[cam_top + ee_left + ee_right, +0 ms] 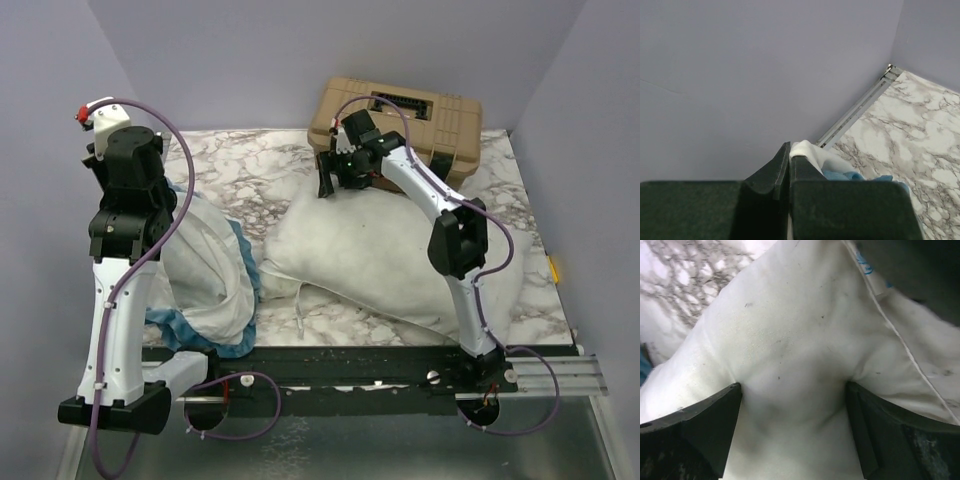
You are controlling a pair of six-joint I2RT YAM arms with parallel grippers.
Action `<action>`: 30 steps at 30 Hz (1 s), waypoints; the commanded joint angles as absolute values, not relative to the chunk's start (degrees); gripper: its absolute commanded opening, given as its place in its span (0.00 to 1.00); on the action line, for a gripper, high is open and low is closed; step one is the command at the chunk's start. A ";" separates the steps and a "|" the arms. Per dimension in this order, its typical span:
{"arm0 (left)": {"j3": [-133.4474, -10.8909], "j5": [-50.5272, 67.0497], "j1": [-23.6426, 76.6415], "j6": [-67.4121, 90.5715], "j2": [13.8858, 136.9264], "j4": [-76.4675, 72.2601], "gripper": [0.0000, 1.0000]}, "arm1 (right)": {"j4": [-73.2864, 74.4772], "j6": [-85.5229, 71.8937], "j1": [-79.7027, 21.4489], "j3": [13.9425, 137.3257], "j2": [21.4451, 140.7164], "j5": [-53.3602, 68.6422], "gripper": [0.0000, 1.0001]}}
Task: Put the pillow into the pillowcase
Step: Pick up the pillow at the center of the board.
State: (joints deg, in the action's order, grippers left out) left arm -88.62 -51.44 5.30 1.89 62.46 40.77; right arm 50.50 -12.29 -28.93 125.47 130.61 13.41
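My left claw (789, 152) is pressed together on the pillowcase (210, 270): in its own camera the two dark fingers meet with a fold of white cloth and a bit of the blue frill (842, 176) poking out beyond their tips, toward 1 o'clock. Seen from above, that case hangs open under my raised left arm at about 9 o'clock on the marble table (260, 165), its plain white inside showing and the frill running round its mouth, which faces 3 o'clock. The pillow (370, 255) lies flat on the table from the middle out toward 4 o'clock, outside the case, its near-left corner just beside the frill. My right claw (792, 386) stands apart, fingers spread wide at the pillow's far edge, around 12 o'clock from its middle; in the wrist view the white, faintly speckled stuffing swells up between the two fingers and touches both inner faces, with a seam running off toward 4 o'clock. Beyond that claw, at 1 o'clock on the table, sits a tan box (400, 110) against the lilac wall (765, 65).
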 commanded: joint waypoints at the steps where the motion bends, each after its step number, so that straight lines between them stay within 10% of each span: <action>1: -88.27 -50.45 4.94 1.17 62.09 38.78 0.00 | 49.42 -12.71 -28.99 120.17 134.28 26.39 0.81; 7: -90.25 -49.37 4.94 0.53 63.59 38.20 0.00 | 46.80 -12.48 -29.01 111.59 129.05 30.96 0.03; 30: -108.87 -35.32 5.65 5.74 76.36 26.68 0.00 | 42.69 -14.99 -28.12 114.29 89.75 12.79 0.00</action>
State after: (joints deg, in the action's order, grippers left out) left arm -99.11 -37.32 5.32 4.93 72.58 35.62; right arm 47.92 -13.10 -27.81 113.01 92.58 13.74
